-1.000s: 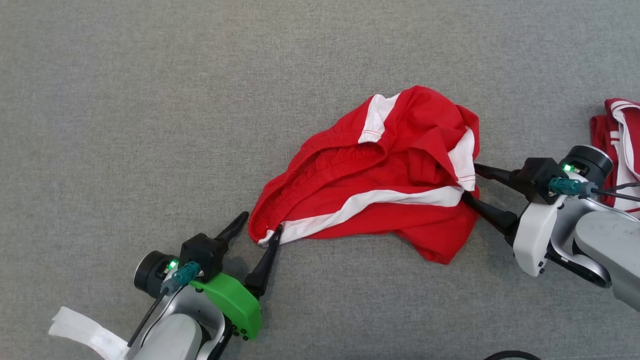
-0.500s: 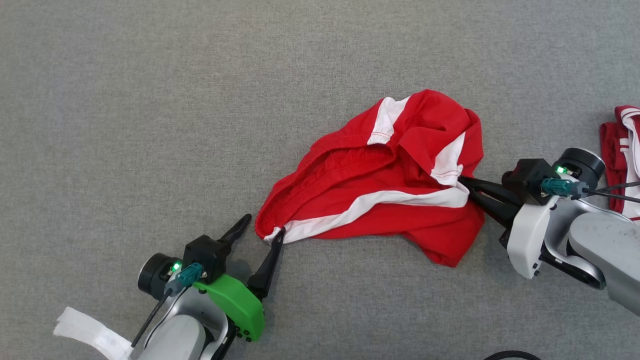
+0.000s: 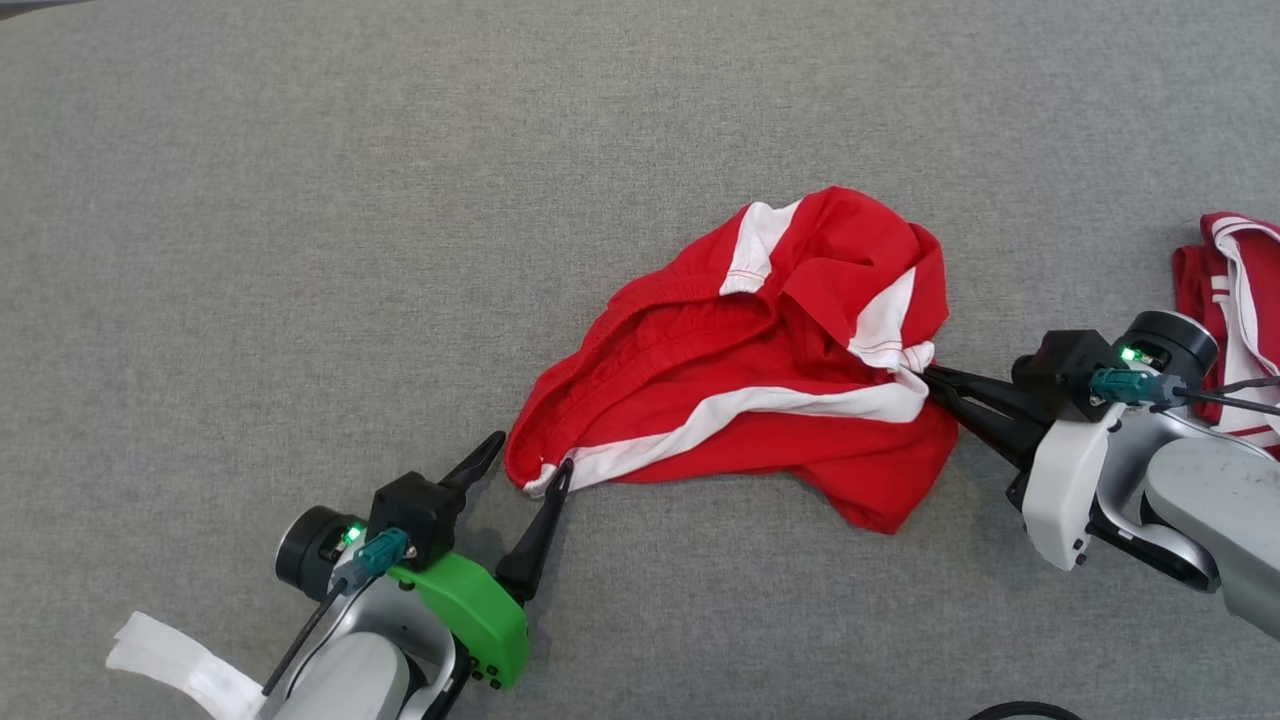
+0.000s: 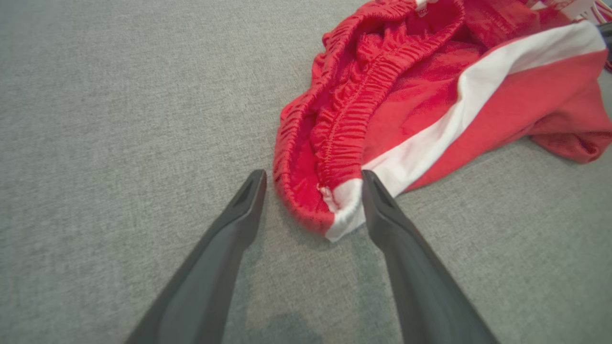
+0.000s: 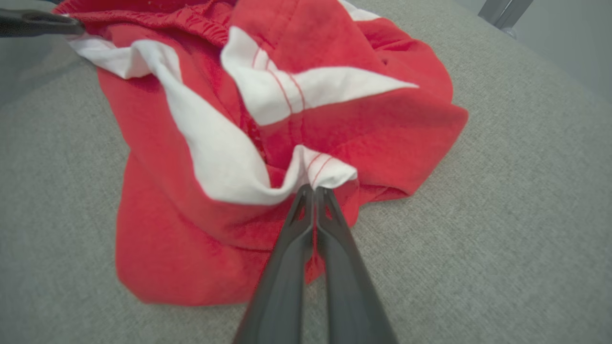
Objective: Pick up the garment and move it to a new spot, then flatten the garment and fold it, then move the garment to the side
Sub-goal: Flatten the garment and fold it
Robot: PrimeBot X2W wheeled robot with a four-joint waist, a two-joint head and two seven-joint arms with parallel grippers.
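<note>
1. Your right end effector (image 3: 932,372) is clamped tight now on the white hem corner of the garment (image 3: 760,400). A second ago those fingers stood apart, one on either side of that edge.
2. In the right wrist view the two dark fingers meet at their tips, and a small fold of white cloth with red stitching is caught between them.
3. The cloth at that edge is now gathered into a little peak at the pinch; before, it lay looser.
4. Your left end effector (image 3: 530,452) stays spread wide, with no change over the last second. The waistband's end sits between its fingers, and one finger touches the tip of the white stripe.
5. The garment is a pair of red shorts with white side stripes. It lies crumpled in the middle of the grey counter (image 3: 300,250), with its waistband toward your left arm and its leg hems toward your right.
6. A red-and-white cloth (image 3: 1235,300) lies at the right edge, behind your right wrist and apart from the shorts.
7. A white strip (image 3: 170,665) lies at the lower left, beside your left forearm.
</note>
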